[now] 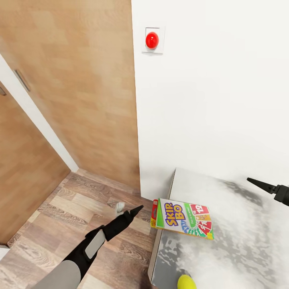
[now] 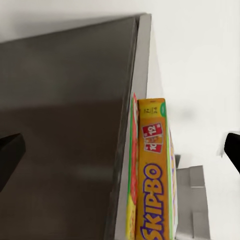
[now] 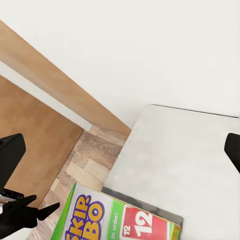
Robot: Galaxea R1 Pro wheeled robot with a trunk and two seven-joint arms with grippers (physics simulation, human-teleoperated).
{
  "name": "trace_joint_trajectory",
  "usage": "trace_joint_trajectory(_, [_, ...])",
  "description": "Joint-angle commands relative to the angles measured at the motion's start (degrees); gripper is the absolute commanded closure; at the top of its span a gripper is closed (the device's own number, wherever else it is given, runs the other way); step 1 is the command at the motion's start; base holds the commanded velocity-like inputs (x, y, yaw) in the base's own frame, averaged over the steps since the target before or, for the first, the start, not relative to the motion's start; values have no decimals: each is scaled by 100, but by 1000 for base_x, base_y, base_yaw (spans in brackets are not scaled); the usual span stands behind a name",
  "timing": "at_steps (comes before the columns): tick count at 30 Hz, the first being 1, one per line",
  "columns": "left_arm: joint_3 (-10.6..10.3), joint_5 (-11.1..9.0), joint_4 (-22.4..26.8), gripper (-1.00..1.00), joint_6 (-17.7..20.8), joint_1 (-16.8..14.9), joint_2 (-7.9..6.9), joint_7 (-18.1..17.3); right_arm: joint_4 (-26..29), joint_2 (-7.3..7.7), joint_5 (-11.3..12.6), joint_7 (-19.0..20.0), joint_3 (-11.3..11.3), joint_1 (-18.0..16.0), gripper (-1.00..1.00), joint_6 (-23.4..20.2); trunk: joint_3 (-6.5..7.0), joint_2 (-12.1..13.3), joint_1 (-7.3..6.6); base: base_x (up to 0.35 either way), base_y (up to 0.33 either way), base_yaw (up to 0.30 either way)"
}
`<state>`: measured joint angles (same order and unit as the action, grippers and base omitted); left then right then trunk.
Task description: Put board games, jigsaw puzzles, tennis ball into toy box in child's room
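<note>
Skip-Bo game box (image 1: 183,219) flat on table (image 1: 249,241) overhanging its left edge, tennis ball (image 1: 186,282) near front, left gripper (image 1: 134,210) beside box, jaws released, right gripper (image 1: 261,185) above table, jaws released, red wall button (image 1: 152,40).

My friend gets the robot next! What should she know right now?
Left gripper: jaws open, empty, just off the table's end, beside the Skip-Bo board game.
Right gripper: empty, jaws open in its wrist view, above the table.
Skip-Bo overhangs the table's end edge.
Tennis ball sits on the table nearer the robot.
Done: nothing grasped.
Left: pick up Skip-Bo and the ball, and put them in the toy box.
</note>
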<state>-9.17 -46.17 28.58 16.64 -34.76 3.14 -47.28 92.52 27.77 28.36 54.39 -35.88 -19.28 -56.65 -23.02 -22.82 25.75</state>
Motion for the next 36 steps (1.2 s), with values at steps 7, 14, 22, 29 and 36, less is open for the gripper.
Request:
trace_joint_trajectory(7, [-12,-76,-1,-100,52,-7,70,21,-2,1,-15,27,3,-6,-100,-21,-9,-10,3,0,0,0])
trace_joint_trajectory(14, [-3,-92,2,-100,51,-11,123,171,-3,1,-15,27,3,-6,-100,-21,-9,-10,3,0,0,0])
trace_joint_trajectory(22, [10,-105,6,-100,49,-7,154,349,-3,1,-13,27,11,-6,-100,-21,-9,-10,3,0,0,0])
trace_joint_trajectory(29, [18,-109,7,-100,47,-5,163,404,-3,1,-12,27,16,-6,-100,-21,-9,-10,3,0,0,0])
trace_joint_trajectory(36, [27,-111,7,-100,43,-5,167,439,-3,1,-11,30,12,-6,-100,-21,-1,-10,3,0,0,-86])
